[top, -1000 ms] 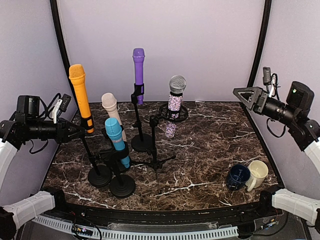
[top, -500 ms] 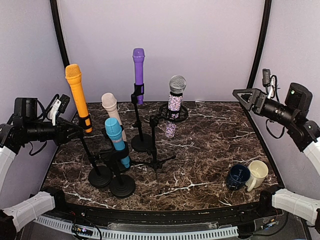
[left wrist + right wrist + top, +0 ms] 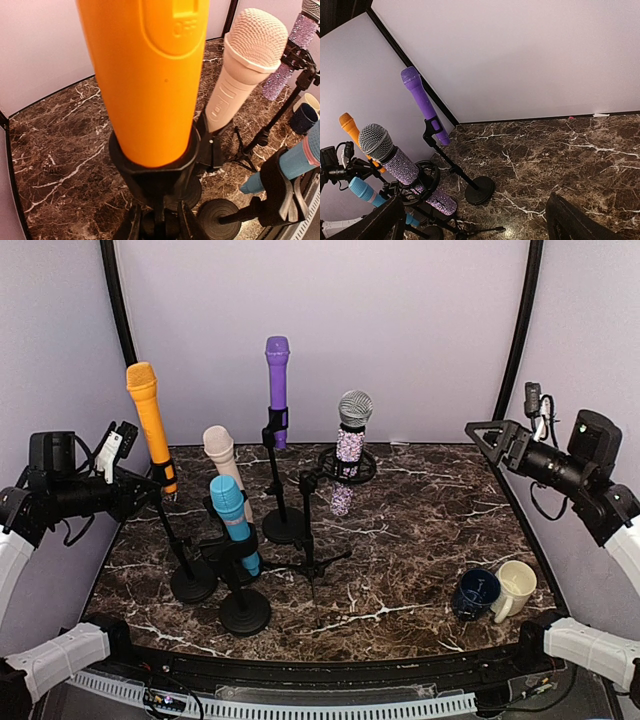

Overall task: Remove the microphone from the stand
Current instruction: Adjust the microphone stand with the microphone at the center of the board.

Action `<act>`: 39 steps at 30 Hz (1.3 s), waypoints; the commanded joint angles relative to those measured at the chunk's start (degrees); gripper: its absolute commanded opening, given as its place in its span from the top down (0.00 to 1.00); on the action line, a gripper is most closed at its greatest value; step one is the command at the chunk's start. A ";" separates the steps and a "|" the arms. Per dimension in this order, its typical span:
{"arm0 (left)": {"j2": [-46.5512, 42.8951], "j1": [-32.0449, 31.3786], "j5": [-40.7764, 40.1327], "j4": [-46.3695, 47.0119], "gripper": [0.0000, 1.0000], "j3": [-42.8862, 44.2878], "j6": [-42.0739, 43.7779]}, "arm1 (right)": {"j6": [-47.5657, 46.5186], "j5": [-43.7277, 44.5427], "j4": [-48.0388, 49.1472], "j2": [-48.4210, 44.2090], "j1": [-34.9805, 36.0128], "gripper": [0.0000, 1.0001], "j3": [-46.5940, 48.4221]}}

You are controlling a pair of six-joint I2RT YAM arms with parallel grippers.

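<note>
From above, five microphones on stands are counted: an orange plastic microphone (image 3: 148, 425) at far left, cream microphone (image 3: 222, 455), blue microphone (image 3: 232, 515), purple microphone (image 3: 277, 380) and rhinestone-covered microphone (image 3: 350, 445); a navy mug (image 3: 476, 592) and a cream mug (image 3: 516, 587) are set on a dark marbled tabletop (image 3: 420, 530) between lilac walls (image 3: 400, 330). At the left wrist, the left gripper (image 3: 160, 227) is seen pinching the black stand (image 3: 155, 172) under the seated orange plastic microphone. At the right wrist, the right gripper (image 3: 474, 200) is held spread wide.
</note>
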 commanded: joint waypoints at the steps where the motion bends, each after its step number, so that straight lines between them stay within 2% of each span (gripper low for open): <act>1: 1.26 -0.20 -2.87 10.25 1.00 2.79 -0.17 | -0.52 1.70 2.59 -1.65 0.35 0.01 -0.73; 7: 2.72 -0.15 -0.40 10.84 1.00 3.61 0.38 | -0.61 0.91 1.78 -2.38 0.35 0.01 -0.71; 14: 4.30 -0.15 4.87 4.07 1.00 7.65 1.31 | -1.25 -12.04 -2.75 -1.04 0.62 0.02 4.62; 17: 3.54 -0.15 6.24 2.43 1.00 7.06 1.36 | -1.20 -12.47 -3.56 -2.28 2.82 0.01 2.81; 23: -0.07 -0.16 6.66 5.13 1.00 1.68 0.55 | 0.48 -1.94 -2.01 -7.16 12.59 0.03 -9.32; 28: -2.62 -0.17 9.29 8.44 1.00 -2.27 -0.49 | 2.03 13.48 2.50 -7.66 26.51 0.05 -19.13; 34: -3.17 -0.16 10.64 8.46 1.00 -4.86 -0.10 | 3.27 36.66 16.66 2.53 47.70 0.07 -25.58; 36: -3.97 -0.17 10.03 8.43 1.00 -5.65 0.18 | 2.96 41.55 21.43 7.97 52.99 0.07 -25.82; 39: -4.74 -0.15 9.51 8.37 1.00 -6.90 0.31 | 2.13 44.98 26.87 17.23 56.82 0.07 -24.16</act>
